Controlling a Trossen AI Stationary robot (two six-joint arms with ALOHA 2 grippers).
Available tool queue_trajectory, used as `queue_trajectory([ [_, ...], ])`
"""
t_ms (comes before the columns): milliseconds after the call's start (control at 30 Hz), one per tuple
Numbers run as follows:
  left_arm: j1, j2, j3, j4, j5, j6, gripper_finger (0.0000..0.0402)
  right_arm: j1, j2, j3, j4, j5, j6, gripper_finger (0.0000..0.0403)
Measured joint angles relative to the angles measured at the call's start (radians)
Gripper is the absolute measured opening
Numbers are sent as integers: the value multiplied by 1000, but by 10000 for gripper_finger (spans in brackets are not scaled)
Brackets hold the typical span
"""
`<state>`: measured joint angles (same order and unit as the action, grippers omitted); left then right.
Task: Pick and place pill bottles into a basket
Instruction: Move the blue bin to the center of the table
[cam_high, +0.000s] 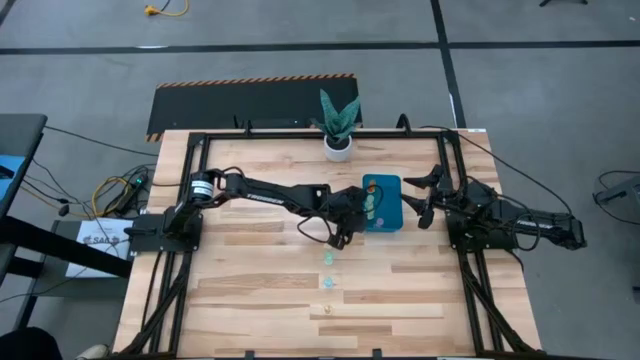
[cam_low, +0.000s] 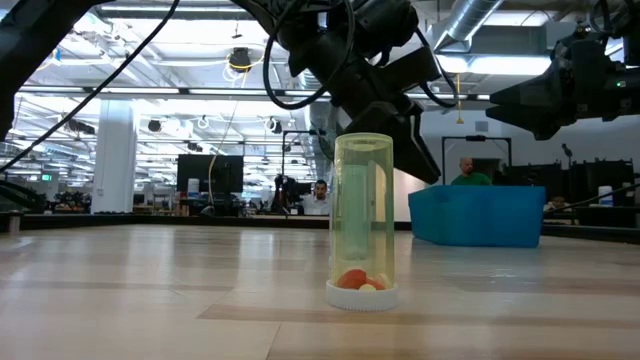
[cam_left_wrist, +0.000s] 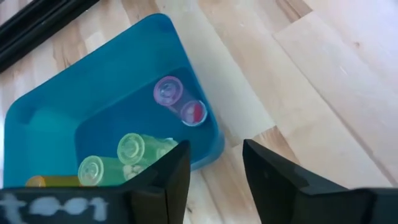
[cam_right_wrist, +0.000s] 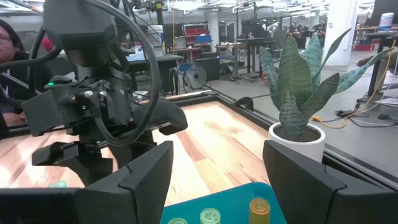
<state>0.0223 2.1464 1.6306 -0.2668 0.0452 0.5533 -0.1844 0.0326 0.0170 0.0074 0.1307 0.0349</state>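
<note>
The teal-blue basket sits on the table right of centre; it also shows in the low view. In it lie a pink bottle, two green bottles and an orange one. Three bottles stand in a row on the table nearer the front: two teal and a pale yellow one, which rests on its white cap. My left gripper is open and empty above the basket's near-left corner. My right gripper is open and empty just right of the basket.
A white pot with a green plant stands at the table's far edge behind the basket. Dark frame rails run along the table's sides. People sit in the room beyond the table.
</note>
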Motion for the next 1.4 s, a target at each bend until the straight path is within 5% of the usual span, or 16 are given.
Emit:
queue_trajectory([
  [400, -1, -12, -2, 12, -1, -94, 95, 0, 0, 0, 0, 0, 0, 244],
  [633, 18, -139, -32, -1, 67, -173, 58, 0, 0, 0, 0, 0, 0, 244],
  [833, 67, -402, -363, 263, 149, -296, 27, 0, 0, 0, 0, 0, 0, 244],
  [1067, 53, -803, -856, 653, 40, -407, 9, 0, 0, 0, 0, 0, 0, 244],
  [1400, -48, -1291, -1245, 737, -142, -482, 9, 0, 0, 0, 0, 0, 0, 244],
])
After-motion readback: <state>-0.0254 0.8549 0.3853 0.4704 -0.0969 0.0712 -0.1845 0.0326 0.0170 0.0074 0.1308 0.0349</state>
